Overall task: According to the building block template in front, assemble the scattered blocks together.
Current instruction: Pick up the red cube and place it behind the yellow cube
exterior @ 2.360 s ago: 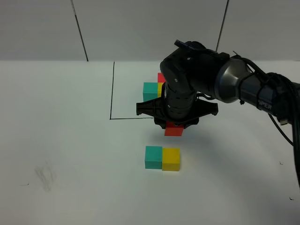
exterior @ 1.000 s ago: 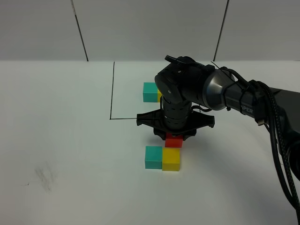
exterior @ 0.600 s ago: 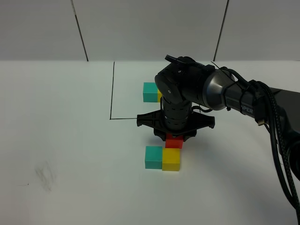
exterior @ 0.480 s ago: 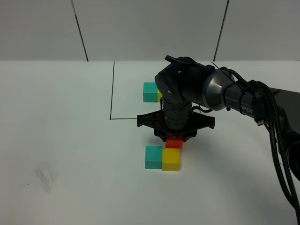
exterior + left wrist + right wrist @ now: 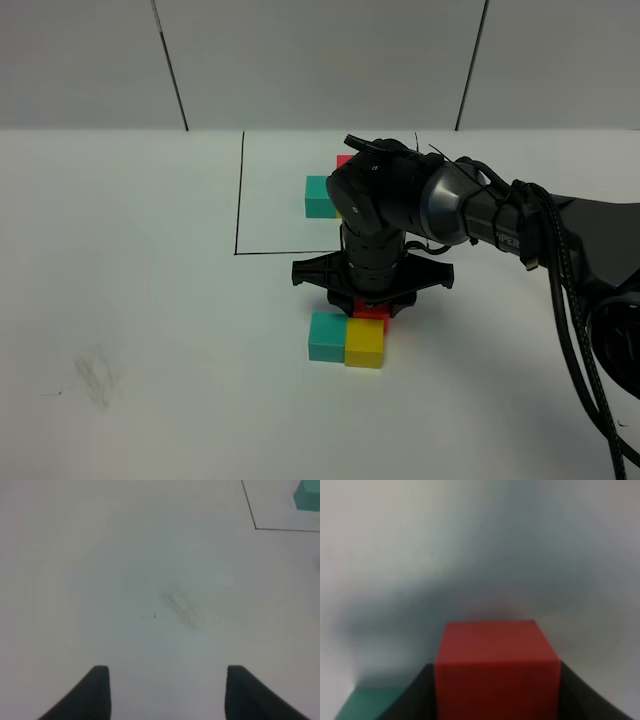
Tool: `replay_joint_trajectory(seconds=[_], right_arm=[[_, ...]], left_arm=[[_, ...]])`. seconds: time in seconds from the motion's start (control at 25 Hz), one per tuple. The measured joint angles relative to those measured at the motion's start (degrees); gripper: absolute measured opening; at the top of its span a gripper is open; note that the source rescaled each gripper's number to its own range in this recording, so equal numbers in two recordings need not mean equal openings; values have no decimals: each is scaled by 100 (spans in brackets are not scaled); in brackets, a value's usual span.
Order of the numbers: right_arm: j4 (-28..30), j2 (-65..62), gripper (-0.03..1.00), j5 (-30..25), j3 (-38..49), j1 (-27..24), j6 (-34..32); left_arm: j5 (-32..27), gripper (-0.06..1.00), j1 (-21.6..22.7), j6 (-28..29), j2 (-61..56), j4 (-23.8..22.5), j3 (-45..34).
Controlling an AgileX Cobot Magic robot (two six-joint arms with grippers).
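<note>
My right gripper (image 5: 371,306) is shut on the red cube (image 5: 371,312), low over the table and right behind the yellow cube (image 5: 365,343). The teal cube (image 5: 327,337) sits against the yellow one's left side. In the right wrist view the red cube (image 5: 495,662) fills the gap between the dark fingers (image 5: 420,697), with a teal corner (image 5: 362,706) beside it. Behind the arm lies the template, with its teal cube (image 5: 319,196) and red cube (image 5: 344,160) showing inside the black drawn frame (image 5: 240,190); its yellow cube is mostly hidden. My left gripper (image 5: 167,692) is open over bare table.
The white table carries a faint grey smudge (image 5: 95,375) at the front left, also seen under the left gripper (image 5: 180,605). The right arm's cables (image 5: 570,310) trail along the right side. A frame corner (image 5: 255,527) and a teal cube (image 5: 307,495) show in the left wrist view.
The right gripper has come down and slightly forward with the red cube, from above the frame's front line to just behind the yellow cube. The left gripper has not moved.
</note>
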State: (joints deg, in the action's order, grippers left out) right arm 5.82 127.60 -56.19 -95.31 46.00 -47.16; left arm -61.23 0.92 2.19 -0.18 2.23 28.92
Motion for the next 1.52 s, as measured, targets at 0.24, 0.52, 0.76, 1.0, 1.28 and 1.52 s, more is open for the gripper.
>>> replay_joint_trajectory(seconds=[0.24,0.52,0.76,1.0,1.28,1.52], right_arm=[[-137,77,0,55,0,0,-3],[-180,108,0,81,-6,0,-8],[-179,108,0,187,-6,0,132],[-217,114,0,314,-6,0,298],[-205,117,0,314,-6,0,298],[-210,117,0,309,-6,0,298]], left_arm=[[0,16,0,0,0,0,0],[0,16,0,0,0,0,0],[0,16,0,0,0,0,0],[0,16,0,0,0,0,0],[0,16,0,0,0,0,0],[0,16,0,0,0,0,0]])
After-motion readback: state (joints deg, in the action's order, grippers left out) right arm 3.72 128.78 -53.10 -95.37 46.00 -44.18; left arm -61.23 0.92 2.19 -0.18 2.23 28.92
